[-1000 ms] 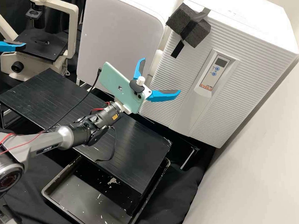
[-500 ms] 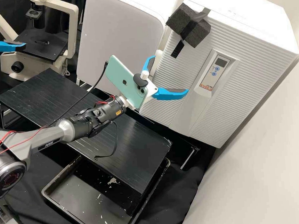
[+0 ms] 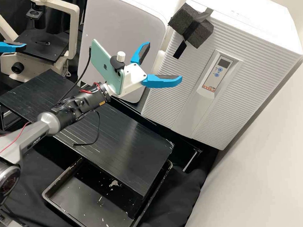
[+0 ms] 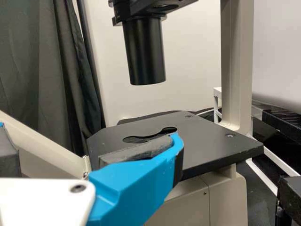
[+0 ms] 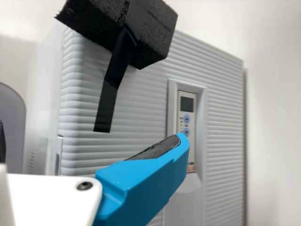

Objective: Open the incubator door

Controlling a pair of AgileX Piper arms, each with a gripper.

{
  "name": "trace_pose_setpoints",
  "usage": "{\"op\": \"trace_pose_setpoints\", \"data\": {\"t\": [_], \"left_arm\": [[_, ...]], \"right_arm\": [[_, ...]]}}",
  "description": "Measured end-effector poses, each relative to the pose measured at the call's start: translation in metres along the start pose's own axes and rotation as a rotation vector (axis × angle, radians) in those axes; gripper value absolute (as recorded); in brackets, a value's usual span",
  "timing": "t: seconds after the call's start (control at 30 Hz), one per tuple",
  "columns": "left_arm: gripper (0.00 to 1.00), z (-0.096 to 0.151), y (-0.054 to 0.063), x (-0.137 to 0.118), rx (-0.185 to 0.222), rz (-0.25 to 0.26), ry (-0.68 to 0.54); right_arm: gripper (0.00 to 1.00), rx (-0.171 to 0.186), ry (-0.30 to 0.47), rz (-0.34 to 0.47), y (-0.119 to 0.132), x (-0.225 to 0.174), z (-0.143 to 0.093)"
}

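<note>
Incubator door (image 3: 183, 72): shut, its ridged front in line with the body of the incubator (image 3: 241, 10); display panel (image 3: 216, 70) set into a smooth recess.
Door edge: dark foam block (image 3: 195, 28) fixed at the upper corner, overhanging the side; black tape (image 3: 179, 50) hanging from it onto the ridges.
Right gripper (image 3: 164, 62): open, fingers spread, between the pale rounded cabinet (image 3: 126, 27) and the door. One fingertip overlaps the door's side edge in the high view; touching or apart, cannot tell.
Left gripper (image 3: 10, 33): open, fingers well apart, at the microscope (image 3: 76, 31); one finger overlaps the stage (image 3: 39, 49) in the high view, depth unclear.
Low side: black platform (image 3: 126, 144) over part of the tray (image 3: 75, 208); dark gap between platform edge and incubator.
Far flank: wall (image 3: 284, 133) close along the incubator's other side, little room there.
</note>
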State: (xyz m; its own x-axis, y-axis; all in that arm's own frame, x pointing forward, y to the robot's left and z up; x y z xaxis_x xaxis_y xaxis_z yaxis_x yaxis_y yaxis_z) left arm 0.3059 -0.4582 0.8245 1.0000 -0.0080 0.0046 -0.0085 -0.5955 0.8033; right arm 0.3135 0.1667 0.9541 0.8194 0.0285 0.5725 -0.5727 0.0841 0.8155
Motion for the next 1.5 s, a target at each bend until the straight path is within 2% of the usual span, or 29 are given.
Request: {"op": "trace_pose_setpoints", "data": {"t": [0.13,0.3,0.5,0.8,1.2,1.23,1.5], "left_arm": [[1.0,0.0,0.0,0.0,0.0,0.0,0.0],[1.0,0.0,0.0,0.0,0.0,0.0,0.0],[1.0,0.0,0.0,0.0,0.0,0.0,0.0],[1.0,0.0,0.0,0.0,0.0,0.0,0.0],[1.0,0.0,0.0,0.0,0.0,0.0,0.0],[1.0,0.0,0.0,0.0,0.0,0.0,0.0],[1.0,0.0,0.0,0.0,0.0,0.0,0.0]], "right_arm": [[1.0,-0.041,-0.03,0.028,-0.005,-0.003,-0.007],[1.0,-0.078,-0.041,0.002,-0.021,-0.003,-0.006],[1.0,-0.103,-0.067,-0.023,-0.037,0.003,0.0],[1.0,-0.131,-0.111,0.01,-0.035,0.017,0.016],[1.0,-0.133,-0.117,0.011,-0.037,0.023,0.018],[0.0,-0.131,-0.119,0.009,-0.037,0.023,0.018],[0.0,-0.117,-0.131,-0.012,-0.039,0.023,0.02]]}}
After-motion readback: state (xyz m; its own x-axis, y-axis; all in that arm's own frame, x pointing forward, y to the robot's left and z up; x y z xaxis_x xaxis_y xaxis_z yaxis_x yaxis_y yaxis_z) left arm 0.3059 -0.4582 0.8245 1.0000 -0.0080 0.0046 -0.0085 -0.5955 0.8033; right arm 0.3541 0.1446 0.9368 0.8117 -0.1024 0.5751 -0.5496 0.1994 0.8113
